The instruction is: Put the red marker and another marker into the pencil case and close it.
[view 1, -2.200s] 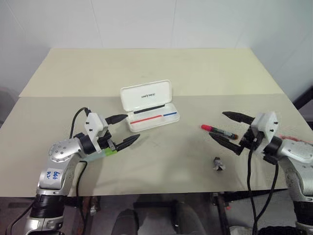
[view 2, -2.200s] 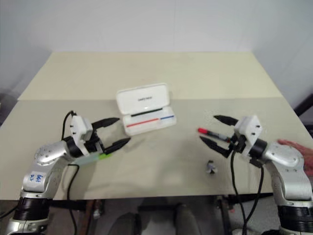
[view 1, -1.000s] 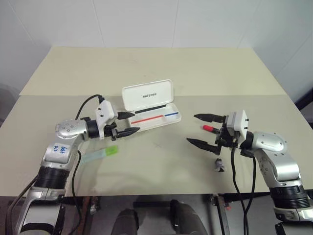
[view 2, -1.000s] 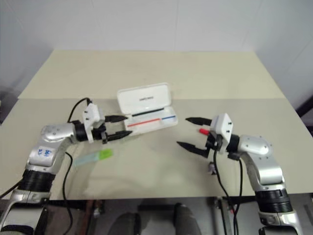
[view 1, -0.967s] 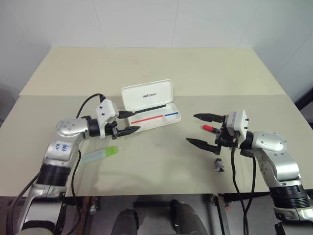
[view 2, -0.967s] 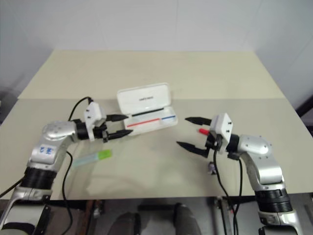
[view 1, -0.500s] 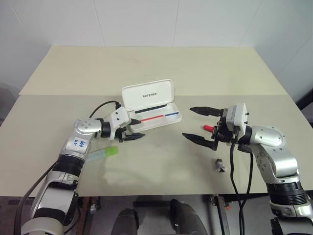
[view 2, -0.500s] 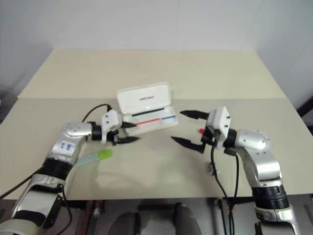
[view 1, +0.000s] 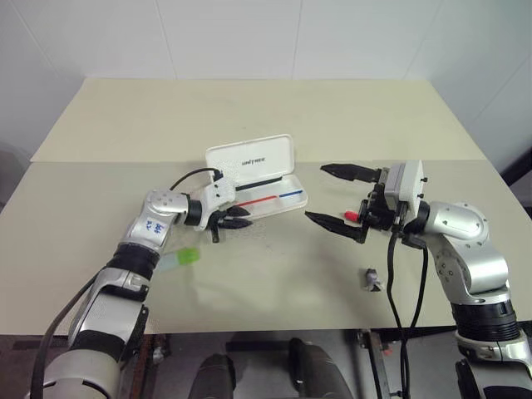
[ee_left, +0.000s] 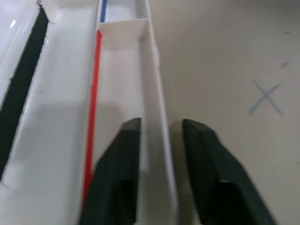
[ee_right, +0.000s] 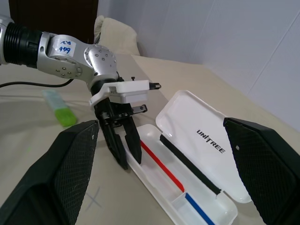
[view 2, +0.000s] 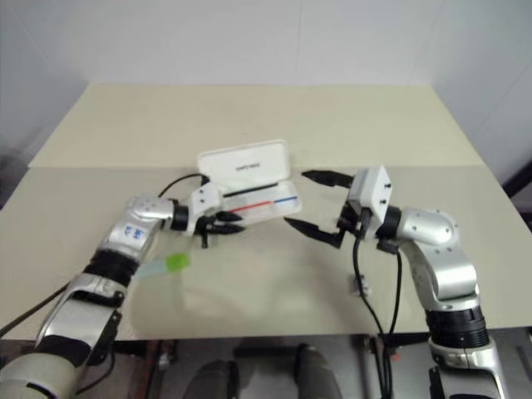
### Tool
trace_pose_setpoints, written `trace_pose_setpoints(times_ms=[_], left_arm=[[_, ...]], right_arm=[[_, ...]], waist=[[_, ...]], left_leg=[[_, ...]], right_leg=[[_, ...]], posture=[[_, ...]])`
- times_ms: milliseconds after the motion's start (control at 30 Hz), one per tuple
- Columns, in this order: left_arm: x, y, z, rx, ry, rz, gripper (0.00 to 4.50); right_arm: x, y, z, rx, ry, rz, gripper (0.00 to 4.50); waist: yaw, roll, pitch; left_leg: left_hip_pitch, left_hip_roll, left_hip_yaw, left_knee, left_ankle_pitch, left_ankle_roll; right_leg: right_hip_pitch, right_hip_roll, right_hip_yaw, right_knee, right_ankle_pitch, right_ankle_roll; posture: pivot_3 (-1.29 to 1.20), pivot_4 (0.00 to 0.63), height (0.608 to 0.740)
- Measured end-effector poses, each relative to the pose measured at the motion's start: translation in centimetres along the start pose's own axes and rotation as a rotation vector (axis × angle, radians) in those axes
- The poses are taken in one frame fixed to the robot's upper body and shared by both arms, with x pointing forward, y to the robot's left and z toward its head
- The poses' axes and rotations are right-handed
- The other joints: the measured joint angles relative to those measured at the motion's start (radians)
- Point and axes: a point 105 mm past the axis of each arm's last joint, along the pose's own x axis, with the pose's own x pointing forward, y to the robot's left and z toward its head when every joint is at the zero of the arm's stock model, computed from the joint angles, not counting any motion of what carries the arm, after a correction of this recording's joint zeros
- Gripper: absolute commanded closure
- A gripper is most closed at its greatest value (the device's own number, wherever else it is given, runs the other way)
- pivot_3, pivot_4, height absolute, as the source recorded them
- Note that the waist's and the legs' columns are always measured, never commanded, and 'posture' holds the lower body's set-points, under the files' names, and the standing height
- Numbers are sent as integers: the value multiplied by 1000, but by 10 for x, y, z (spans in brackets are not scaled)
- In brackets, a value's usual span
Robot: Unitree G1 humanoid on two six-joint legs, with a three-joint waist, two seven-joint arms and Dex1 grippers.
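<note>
On the beige table (view 1: 332, 116), the pencil case (view 1: 253, 179) lies open near the centre, its white lid, printed "UNITREE", standing up behind a tray with a red and blue stripe. Left of the case, the left arm reaches in toward the tray's near left end. The left gripper (view 1: 235, 223) has its two black fingers (ee_left: 117, 173) drawn close together astride the tray's front wall: one finger is inside the tray beside the red stripe, the other outside over the table. Whether the fingers press on the wall cannot be told. A blue X mark (ee_left: 266, 97) is drawn on the table just beside the case. Right of the case, the right gripper (view 1: 341, 196) hangs above the table with its fingers spread wide apart, pointing toward the case and holding nothing. The red marker (view 1: 352, 215) lies on the table behind that gripper, mostly hidden, with one red end showing. The other marker (view 1: 179, 259), pale mint with a lime-green cap, lies on the table near the left arm's elbow, well apart from the case. A small grey-black lump (view 1: 373, 279) lies on the table below the right forearm.
</note>
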Motion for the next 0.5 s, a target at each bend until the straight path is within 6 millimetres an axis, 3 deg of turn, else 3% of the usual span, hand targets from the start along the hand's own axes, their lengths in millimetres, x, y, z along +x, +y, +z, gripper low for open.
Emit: trace_pose_setpoints(times_ms=[33,367,500], left_arm=[[1,1,2,5,-1,-5,4491],[2,0,6,47,3,-22,4491],[4,-17,12,103,-11,-94,4491]], right_arm=[[1,-1,2,-6,-3,0,0],[2,-4,5,-22,-7,-1,0],[0,-5,3,-14,0,-5,0]], waist=[[0,0,0],[3,0,0],[3,0,0]], left_leg=[[0,0,0,0,0,0],[0,0,0,0,0,0],[-1,0,0,0,-1,1]], right_leg=[[0,0,0,0,1,2],[0,0,0,1,1,2],[-1,0,0,5,2,3]], posture=[[0,150,740],[0,150,740],[0,150,740]])
